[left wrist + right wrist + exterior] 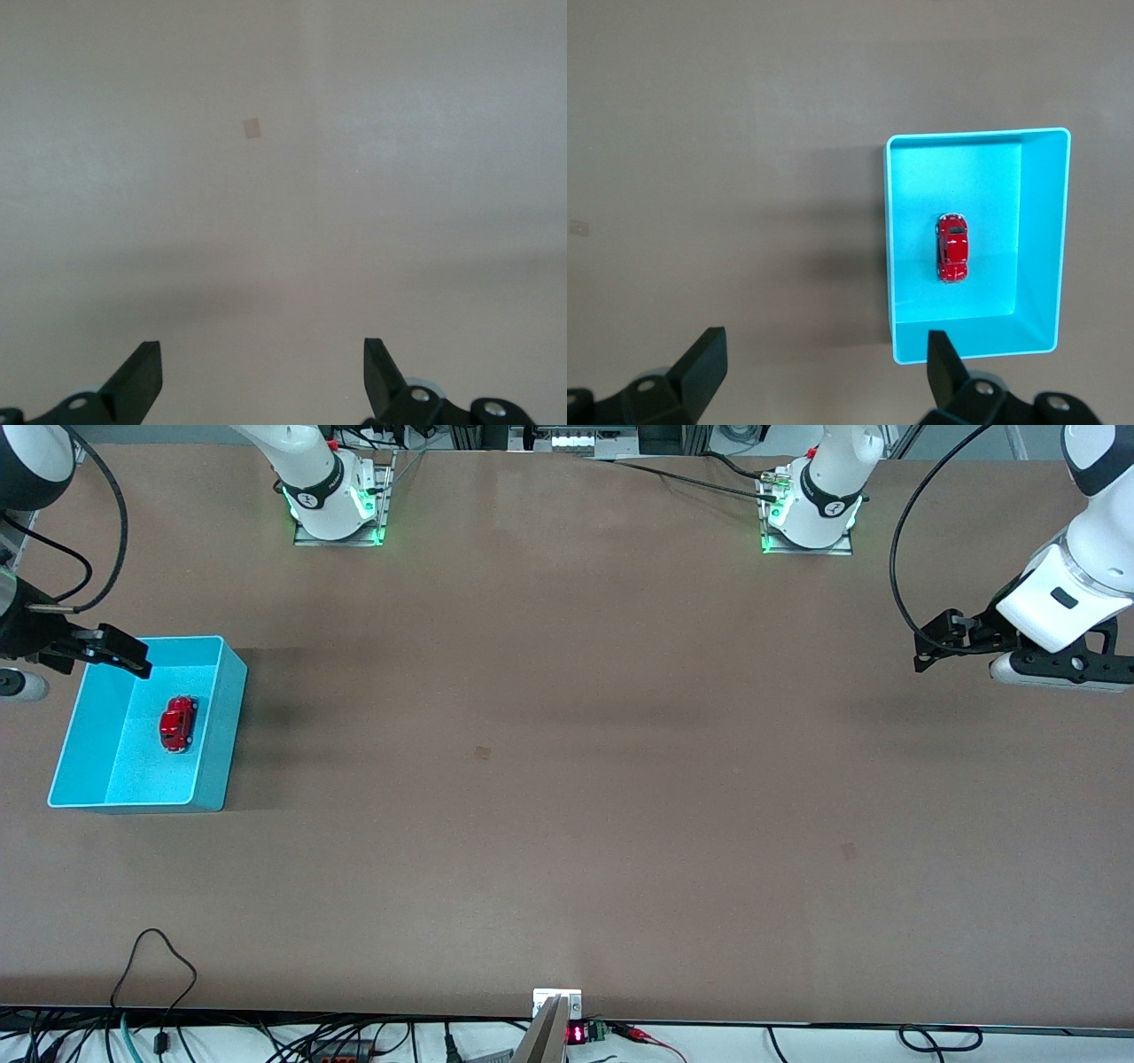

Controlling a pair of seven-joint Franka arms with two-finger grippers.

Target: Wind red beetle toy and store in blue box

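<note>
The red beetle toy [178, 723] rests on the floor of the blue box [223, 726], at the counter's [567, 779] right-arm end, about nine o'clock from the counter's centre. The right gripper [120, 653] hangs over the box's rim, fingers spread wide, empty, its arm partly cut off. The left gripper [939, 642] waits over bare counter, fingers wide, empty.

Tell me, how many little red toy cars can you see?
1. The red beetle toy sits on the floor of the blue box, at the right arm's end of the table. None shows elsewhere on the table.
</note>
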